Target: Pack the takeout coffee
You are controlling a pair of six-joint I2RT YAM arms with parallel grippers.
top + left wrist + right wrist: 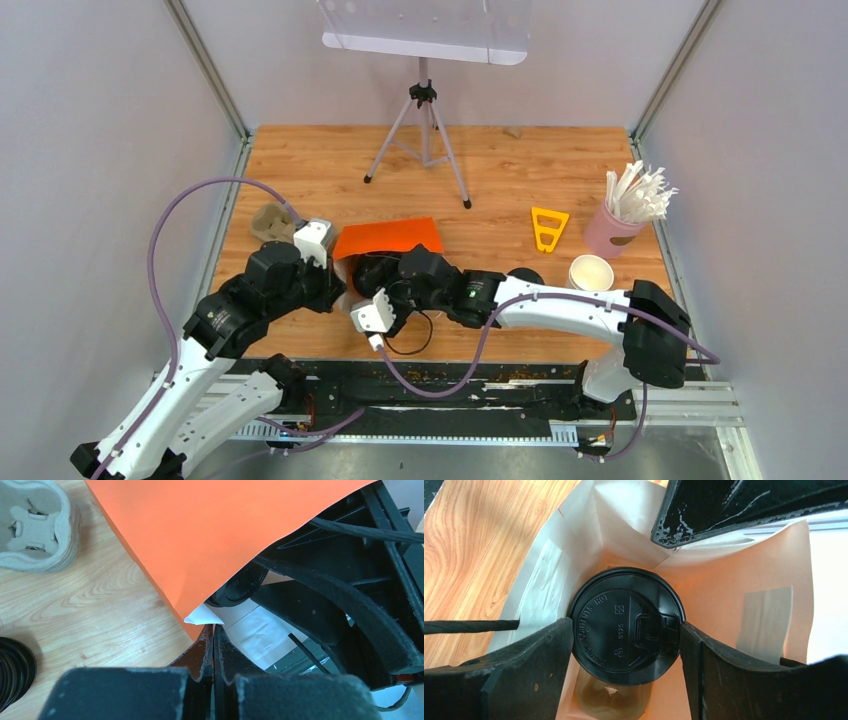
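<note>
The wooden counter [520, 170] carried the orange paper bag [215, 530], which lay near the arms with its mouth turned towards them. A brown pulp tray [35, 527] sat near it on the left. The left tool [214, 642] was pressed together on the edge of the bag's mouth, pinching the paper. The right tool [626, 647] was spread to the width of a takeout coffee cup [624, 625], with one finger against each side of its black lid, and held that cup within the bag's mouth, surrounded by the white lining.
</note>
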